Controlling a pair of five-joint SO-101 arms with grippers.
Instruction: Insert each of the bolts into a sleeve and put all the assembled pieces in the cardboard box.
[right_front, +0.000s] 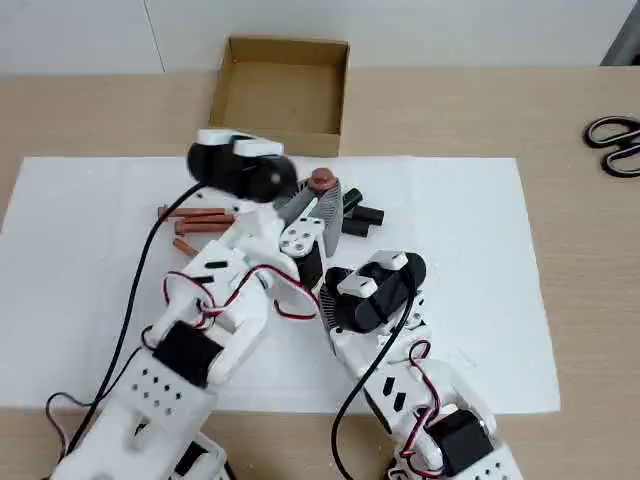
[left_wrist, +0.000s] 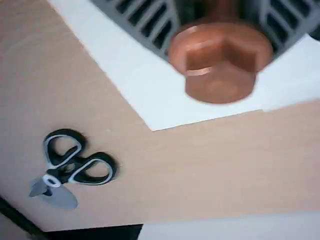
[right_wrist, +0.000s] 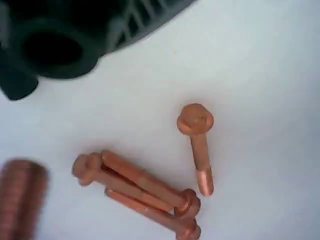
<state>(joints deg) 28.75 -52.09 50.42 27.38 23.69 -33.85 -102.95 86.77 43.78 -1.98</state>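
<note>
My left gripper (right_front: 322, 203) (left_wrist: 220, 17) is shut on a copper bolt (right_front: 322, 181) (left_wrist: 220, 62), whose hex head sticks out past the grey fingers (left_wrist: 140, 15), just above the white paper. My right gripper (right_front: 312, 264) (right_wrist: 65, 35) holds a hollow black sleeve (right_wrist: 50, 50) close beside it. The threaded tip of a bolt (right_wrist: 20, 197) shows near that sleeve in the right wrist view. Loose bolts (right_front: 200, 216) (right_wrist: 140, 195) lie on the paper, one (right_wrist: 197, 145) apart from them. Spare black sleeves (right_front: 360, 215) lie right of the left gripper. The cardboard box (right_front: 285, 60) stands open at the back.
A white paper sheet (right_front: 480, 260) covers the middle of the wooden table. Black-handled scissors (right_front: 612, 145) (left_wrist: 70, 167) lie at the far right edge. Both arms and their cables crowd the paper's front half.
</note>
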